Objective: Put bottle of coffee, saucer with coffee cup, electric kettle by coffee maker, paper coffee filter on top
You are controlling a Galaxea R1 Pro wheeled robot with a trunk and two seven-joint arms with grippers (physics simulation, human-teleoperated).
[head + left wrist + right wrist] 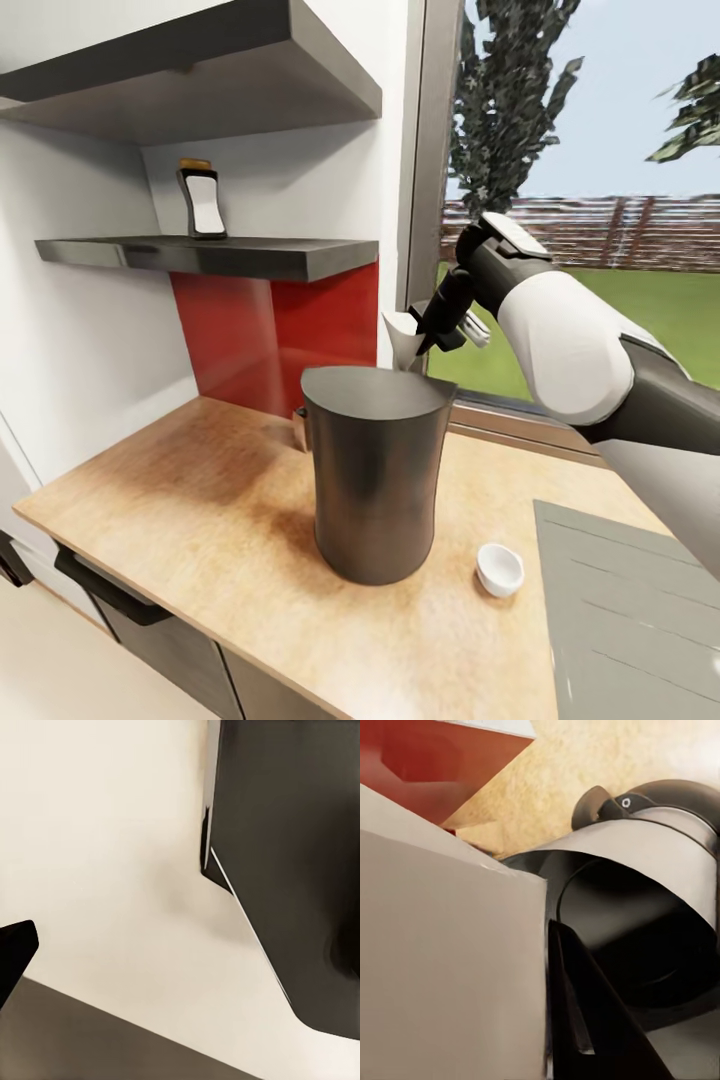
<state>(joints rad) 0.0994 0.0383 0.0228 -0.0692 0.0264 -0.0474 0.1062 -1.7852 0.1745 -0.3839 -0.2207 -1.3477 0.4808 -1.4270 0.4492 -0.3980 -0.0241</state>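
Note:
The dark coffee maker [375,470] stands mid-countertop [200,500]. My right gripper [438,322] hovers just behind its top rim, shut on the white paper coffee filter [400,340], which looms large in the right wrist view [442,952] over the maker's dark top [637,937]. The electric kettle [660,799] sits behind the maker; just a sliver of it [299,428] peeks out. The coffee cup [499,568] rests on the counter to the maker's right. The bottle of coffee [202,200] stands on the kitchen shelf [210,255]. One dark left fingertip [15,952] shows over a pale surface. The saucer is out of view.
A thicker grey shelf [200,70] hangs above the bottle. A red backsplash [280,330] and a window [600,200] lie behind the counter. A grey sink drainboard [620,600] takes the counter's right end. Grey cabinet fronts with a dark handle [110,590] sit below.

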